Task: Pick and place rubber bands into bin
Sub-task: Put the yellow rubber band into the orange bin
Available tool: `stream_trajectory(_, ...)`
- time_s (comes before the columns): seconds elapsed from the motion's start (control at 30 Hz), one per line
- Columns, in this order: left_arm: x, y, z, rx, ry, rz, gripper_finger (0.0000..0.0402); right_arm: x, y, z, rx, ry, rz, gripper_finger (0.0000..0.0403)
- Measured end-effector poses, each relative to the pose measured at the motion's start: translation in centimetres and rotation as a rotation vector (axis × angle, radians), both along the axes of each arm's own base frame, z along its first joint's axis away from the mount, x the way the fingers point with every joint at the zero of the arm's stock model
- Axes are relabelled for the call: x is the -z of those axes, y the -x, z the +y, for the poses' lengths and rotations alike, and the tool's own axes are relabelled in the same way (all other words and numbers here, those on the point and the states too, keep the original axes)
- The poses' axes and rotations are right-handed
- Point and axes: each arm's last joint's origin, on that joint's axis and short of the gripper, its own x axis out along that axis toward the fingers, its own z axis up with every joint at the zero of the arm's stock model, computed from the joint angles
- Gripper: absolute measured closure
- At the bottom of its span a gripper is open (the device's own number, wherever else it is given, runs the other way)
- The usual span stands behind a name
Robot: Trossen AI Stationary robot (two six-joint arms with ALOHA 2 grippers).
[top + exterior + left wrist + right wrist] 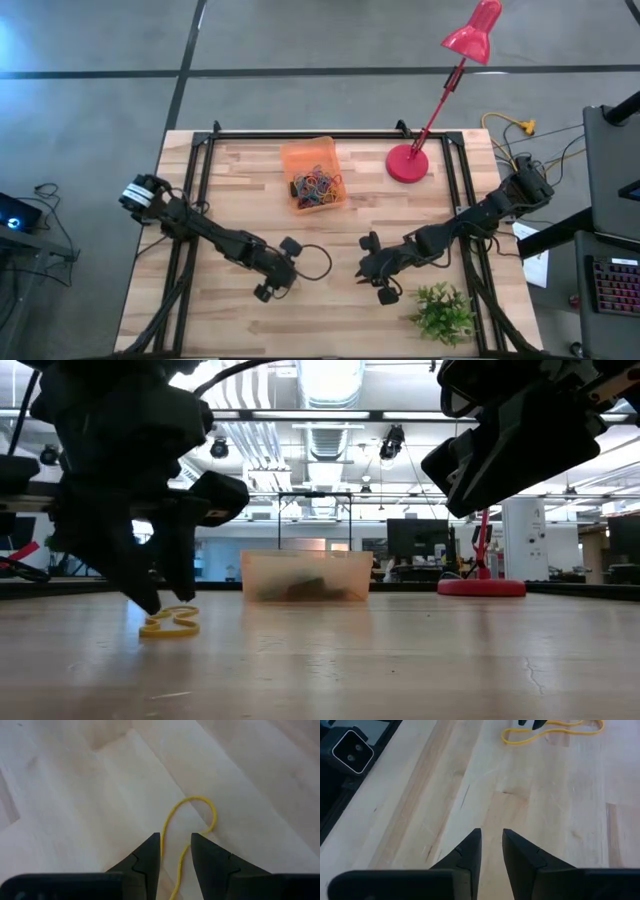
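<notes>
Low view: bin [305, 575] contents indistinct

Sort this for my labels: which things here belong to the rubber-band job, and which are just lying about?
Job:
yellow band, between the left gripper fingers on the table
bin with coloured bands inside
right gripper, holding nothing

Lying about:
red lamp
plant

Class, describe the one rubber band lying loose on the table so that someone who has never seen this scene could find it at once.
Start at the wooden table and find the left gripper, low near the table's front, short of the orange bin. The yellow rubber band lies flat on the wood, running between its fingers. It is the only band outside the bin; the others sit in a tangled heap inside.
</notes>
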Motion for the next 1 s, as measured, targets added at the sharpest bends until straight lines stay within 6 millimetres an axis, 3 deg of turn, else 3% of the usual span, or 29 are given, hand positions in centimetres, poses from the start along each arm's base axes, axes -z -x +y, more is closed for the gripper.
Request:
stream_trajectory(0.7,0.7,0.1,0.6,0.052,-0.078,0.038,0.0308,0.1,0.1,-0.1,0.016,0.02,-0.006,0.0334)
stream_trajectory(1.0,2.8,-0.4,0.9,0.028,-0.047,0.122,0.0308,0.0,0.0,0.0,0.016,0.013,-0.023,0.0323)
